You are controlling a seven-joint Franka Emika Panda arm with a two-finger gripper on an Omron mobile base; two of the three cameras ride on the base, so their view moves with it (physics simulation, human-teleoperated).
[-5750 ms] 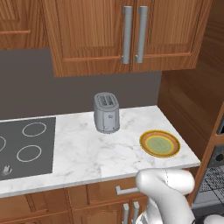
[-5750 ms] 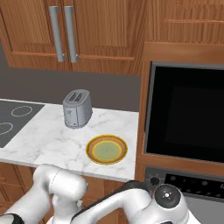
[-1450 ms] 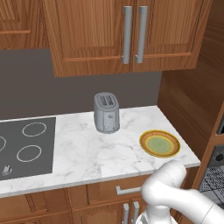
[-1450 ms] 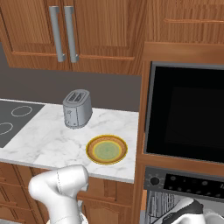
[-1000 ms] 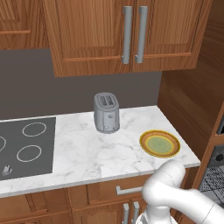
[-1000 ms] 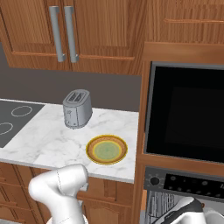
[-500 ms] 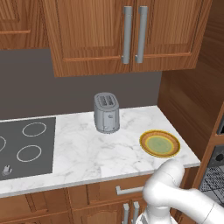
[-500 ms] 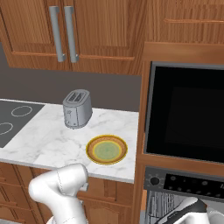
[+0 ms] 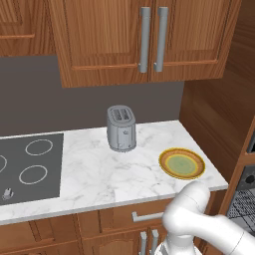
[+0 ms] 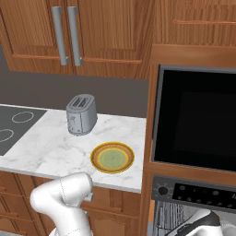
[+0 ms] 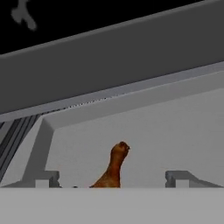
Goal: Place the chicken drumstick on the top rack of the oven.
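Observation:
In the hand view the chicken drumstick, brown and glossy, stands up from the bottom centre with its thin end on top. My gripper is open, and the fingertips themselves show on either side of the drumstick. Behind it are the oven's pale grey inner wall and a dark bar across the top. In the right base view the oven sits low on the right, with a dark control panel and a round knob. My arm's white end reaches in by the wire rack. The rack also shows at the left base view's edge.
On the marble counter lie an empty yellow plate, a grey toaster and the black stovetop. A large dark glass door sits above the oven panel. Wooden cabinets hang overhead. A wooden side wall bounds the counter on the right.
Since 5.8 s ago my arm has swung down and right to the oven opening. Over the last second it has barely moved. The plate has stayed empty throughout.

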